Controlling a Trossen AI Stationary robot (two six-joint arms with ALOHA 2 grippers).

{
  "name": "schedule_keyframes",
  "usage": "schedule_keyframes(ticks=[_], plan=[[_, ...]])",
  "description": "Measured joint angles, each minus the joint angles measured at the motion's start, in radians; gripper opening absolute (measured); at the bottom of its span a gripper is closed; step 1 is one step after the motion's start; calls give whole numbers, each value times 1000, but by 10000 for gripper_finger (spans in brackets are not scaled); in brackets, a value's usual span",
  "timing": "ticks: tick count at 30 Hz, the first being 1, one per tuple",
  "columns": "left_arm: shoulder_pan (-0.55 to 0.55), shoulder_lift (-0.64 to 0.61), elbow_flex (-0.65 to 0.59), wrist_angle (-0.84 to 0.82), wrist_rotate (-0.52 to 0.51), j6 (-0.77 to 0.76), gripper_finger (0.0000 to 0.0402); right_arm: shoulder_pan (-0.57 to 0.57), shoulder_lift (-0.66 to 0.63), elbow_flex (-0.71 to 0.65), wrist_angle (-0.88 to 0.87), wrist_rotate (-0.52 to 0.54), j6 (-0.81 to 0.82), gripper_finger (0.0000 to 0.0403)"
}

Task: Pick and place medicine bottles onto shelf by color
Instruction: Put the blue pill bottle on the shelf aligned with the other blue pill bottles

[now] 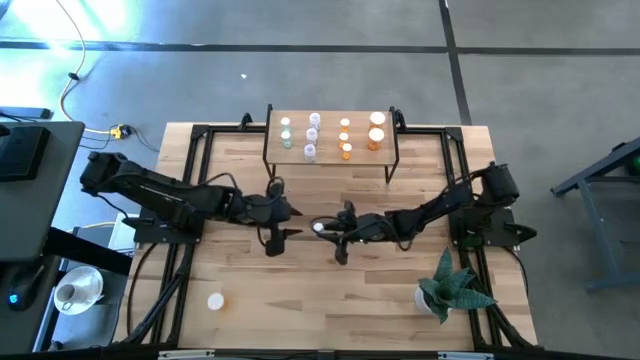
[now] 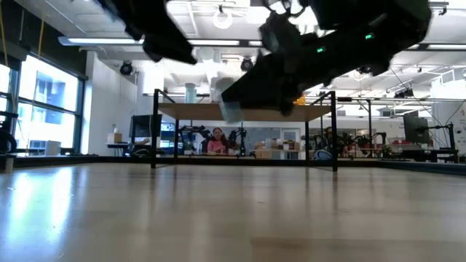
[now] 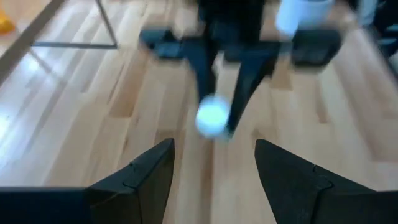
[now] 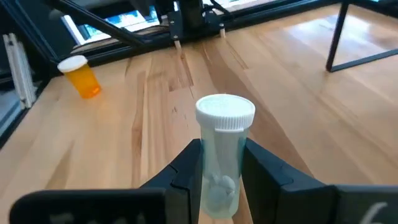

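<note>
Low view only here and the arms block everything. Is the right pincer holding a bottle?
Observer: Yes. The right pincer is shut on a pale green translucent bottle with a white ribbed cap, which sits upright between its fingers.
Operator: Left one?
Observer: The left pincer is open and empty, facing the right one over mid-table.
Operator: Any loose bottles?
Observer: One orange bottle with a white cap stands on the butcher-block table, on the left arm's side.

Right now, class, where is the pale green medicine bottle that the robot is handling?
The pale green bottle is held in the right gripper above mid-table, in front of the shelf, facing the left gripper.
</note>
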Motion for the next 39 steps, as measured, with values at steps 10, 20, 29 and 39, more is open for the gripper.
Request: schedule_keyframes(ticks=[10, 20, 29, 39], plan=[[13, -4, 76, -134, 196, -74, 212, -8, 137, 191, -46, -94, -103, 79], [12, 61, 74, -147, 174, -56, 212, -6, 142, 246, -94, -72, -144, 79], [12, 69, 74, -141, 147, -56, 211, 8, 142, 246, -94, -112, -102, 79], [13, 68, 74, -137, 151, -64, 211, 19, 143, 245, -63, -78, -129, 79]])
